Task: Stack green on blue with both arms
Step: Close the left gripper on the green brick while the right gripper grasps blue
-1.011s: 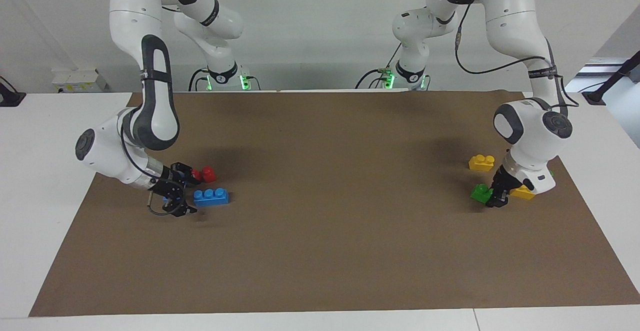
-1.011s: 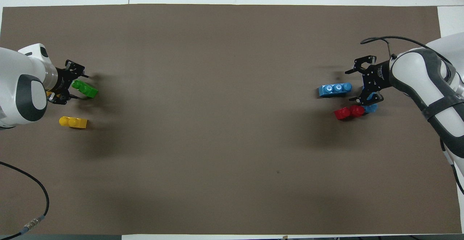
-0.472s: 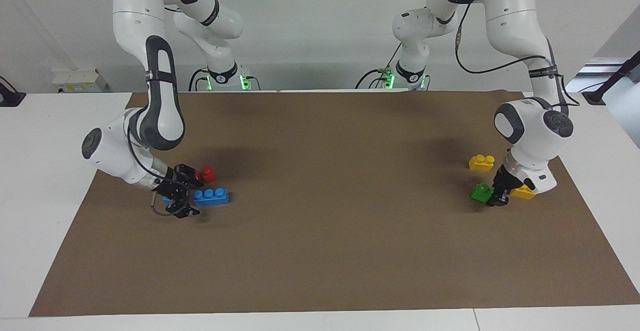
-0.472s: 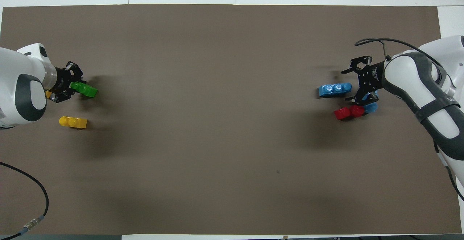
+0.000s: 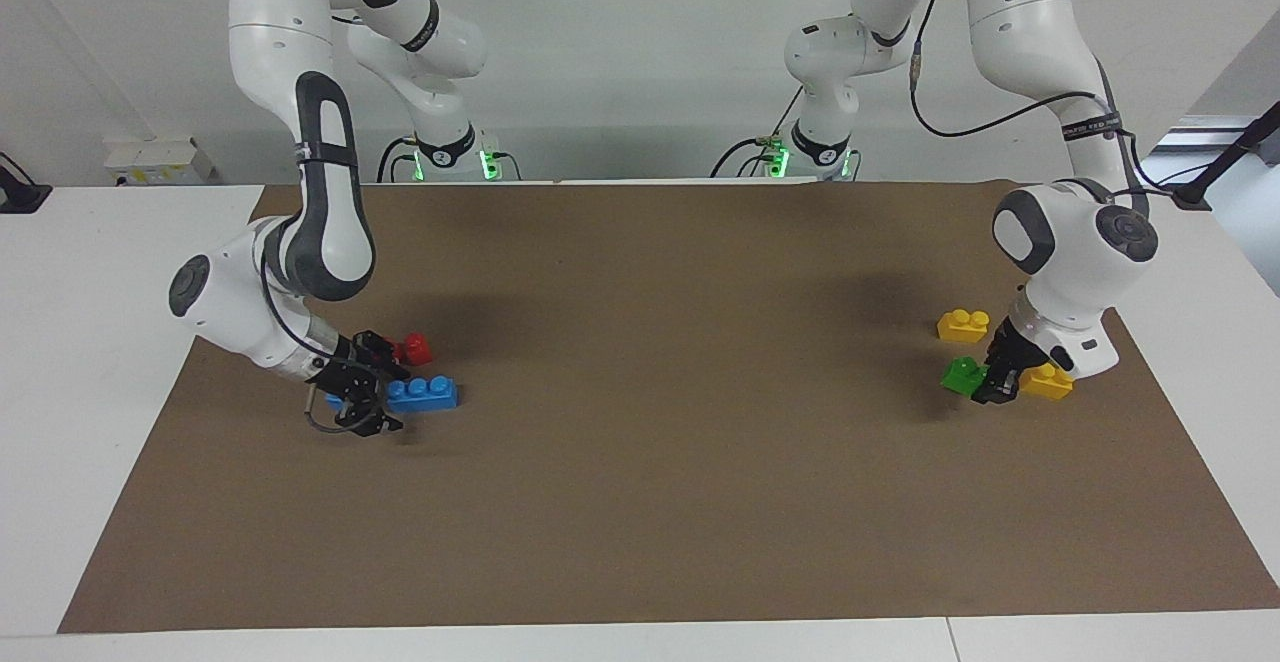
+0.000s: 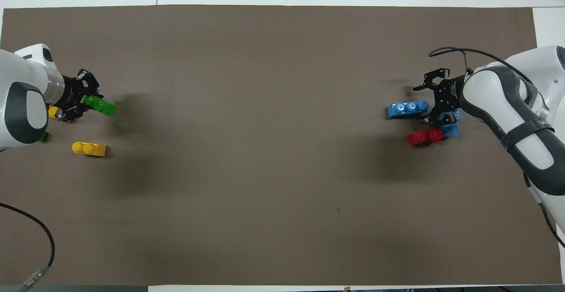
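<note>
Green two-stud brick and blue three-stud brick lie at the two ends of the brown-covered table, an arm working at each.

Nearest the robots at the left arm's end lies a yellow two-stud brick. At the right arm's end, a small red brick lies at much the same depth.

Farther out, the left end effector pinches the green brick by one end, and the shadow under the brick suggests it is just clear of the table. A second yellow brick sits close beside that end effector.

Farthest of all, the blue brick lies flat with its studs up. The right end effector is low at the brick's end, its fingers spread wide to either side. Whether they touch the brick cannot be told. A second blue brick peeps out beneath that end effector, against the red one.

The step in hand appears to be the paired pick-up, with green taken and blue not yet gripped. To do it well, the right arm should centre the blue brick's narrow width between its fingers and close squarely, leaving the studs uncovered and the red brick undisturbed. The left arm should lift straight up, keeping the green brick level and clear of the yellow one beside it.
</note>
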`<state>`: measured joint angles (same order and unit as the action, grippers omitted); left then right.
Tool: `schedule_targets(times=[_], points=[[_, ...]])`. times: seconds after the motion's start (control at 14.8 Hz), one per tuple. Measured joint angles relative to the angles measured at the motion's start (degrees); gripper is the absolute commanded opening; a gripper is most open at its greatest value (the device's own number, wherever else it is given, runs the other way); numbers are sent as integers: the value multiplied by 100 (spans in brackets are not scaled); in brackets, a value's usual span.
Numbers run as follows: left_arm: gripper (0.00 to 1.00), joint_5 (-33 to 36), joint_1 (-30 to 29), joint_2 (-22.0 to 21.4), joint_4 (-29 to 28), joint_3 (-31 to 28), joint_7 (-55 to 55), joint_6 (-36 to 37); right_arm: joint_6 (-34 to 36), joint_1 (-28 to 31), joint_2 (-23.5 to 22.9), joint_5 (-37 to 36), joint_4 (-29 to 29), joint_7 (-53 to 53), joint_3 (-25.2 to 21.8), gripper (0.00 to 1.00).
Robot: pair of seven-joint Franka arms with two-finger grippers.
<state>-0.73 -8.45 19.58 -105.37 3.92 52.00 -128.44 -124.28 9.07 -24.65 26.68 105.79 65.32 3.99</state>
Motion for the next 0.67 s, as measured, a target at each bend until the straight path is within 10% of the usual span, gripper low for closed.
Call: schedule_targets(times=[0.2, 0.67], points=[[0, 0, 159, -239, 21, 16, 9, 285, -5, -9, 0, 0, 19, -303, -1, 1], [0, 0, 539, -754, 26, 31, 754, 819, -25, -9, 8, 19, 32, -386, -2, 0]])
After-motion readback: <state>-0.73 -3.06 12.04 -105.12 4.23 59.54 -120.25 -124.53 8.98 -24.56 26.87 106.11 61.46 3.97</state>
